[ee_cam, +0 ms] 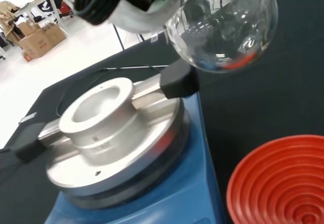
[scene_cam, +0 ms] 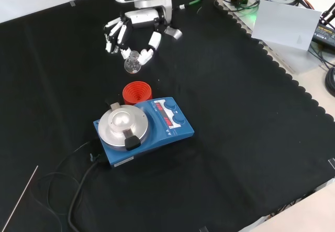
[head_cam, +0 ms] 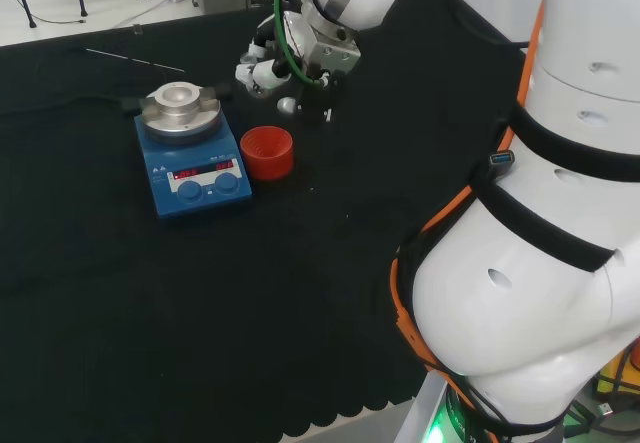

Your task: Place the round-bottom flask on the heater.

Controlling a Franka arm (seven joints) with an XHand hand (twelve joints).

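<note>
Seen from the front view, a black cloth covers the bench. Nearest the camera, a black power cable point(scene_cam: 78, 182) loops across the cloth to a blue heater point(scene_cam: 149, 130) with 2 knobs on its front panel. On top of the heater sits a round silver block point(scene_cam: 121, 124) with a shallow hollow in its centre, shaped to take a round flask. The block is bare.

Just beyond the heater, touching or almost touching its far edge, stands 1 red ribbed ring point(scene_cam: 136, 92), a flask stand. It too is bare.

Farther still, the hand point(scene_cam: 131, 30) hangs above the cloth, reaching in from the far side. Its fingers are curled around the neck of a clear round-bottom flask point(scene_cam: 131, 63), and the glass bulb hangs below them, free of the cloth. In the wrist view the bulb point(ee_cam: 223, 27) floats above and beside the silver block point(ee_cam: 109, 125), not over its hollow.

Judging by this, the flask is off its stand and in mid-carry, so the step in hand is the move toward the heater. The next move calls for bringing the bulb nearer, past the red ring, centring it over the hollow, then lowering it straight down until it seats before the fingers let go.
</note>
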